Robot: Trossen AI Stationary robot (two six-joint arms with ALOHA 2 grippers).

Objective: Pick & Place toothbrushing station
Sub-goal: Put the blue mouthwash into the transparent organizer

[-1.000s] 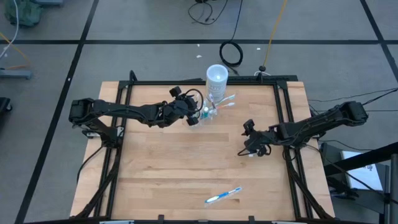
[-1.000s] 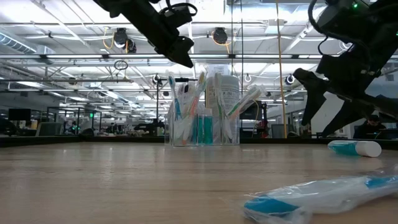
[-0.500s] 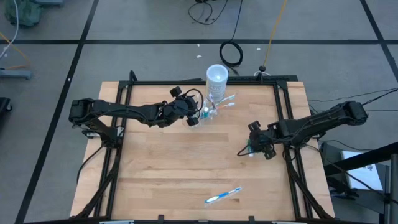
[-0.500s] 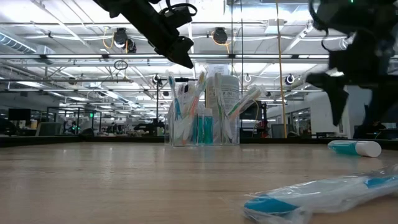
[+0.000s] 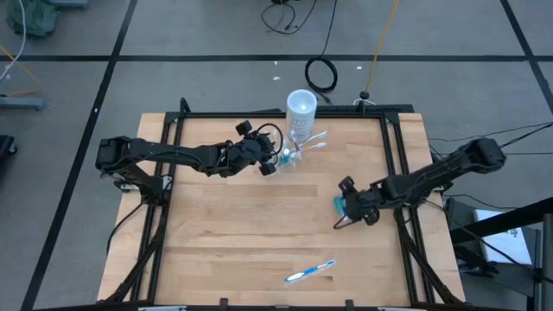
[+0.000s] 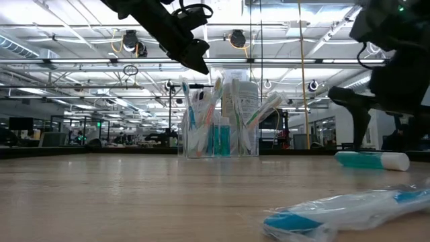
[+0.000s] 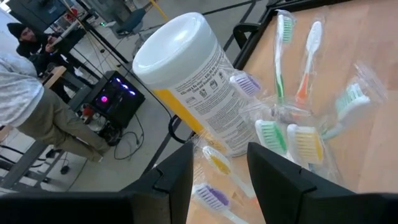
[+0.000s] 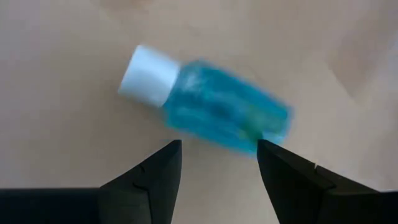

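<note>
At the back of the worktop (image 5: 259,233): the toothbrushing station (image 5: 294,154), left gripper (image 5: 270,166) just beside it.
Its fingers (image 7: 283,171) stand apart, empty, pointing at the station. The right gripper (image 5: 344,212), part open, hovers over a blue bottle (image 8: 211,106) lying crosswise to its fingers.

The holder (image 5: 294,154) sits just before the cup (image 5: 301,107) (bottle (image 5: 340,205) well right).

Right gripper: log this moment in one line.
right gripper: open, over blue bottle lying on table | left gripper: by toothbrushing station
</note>
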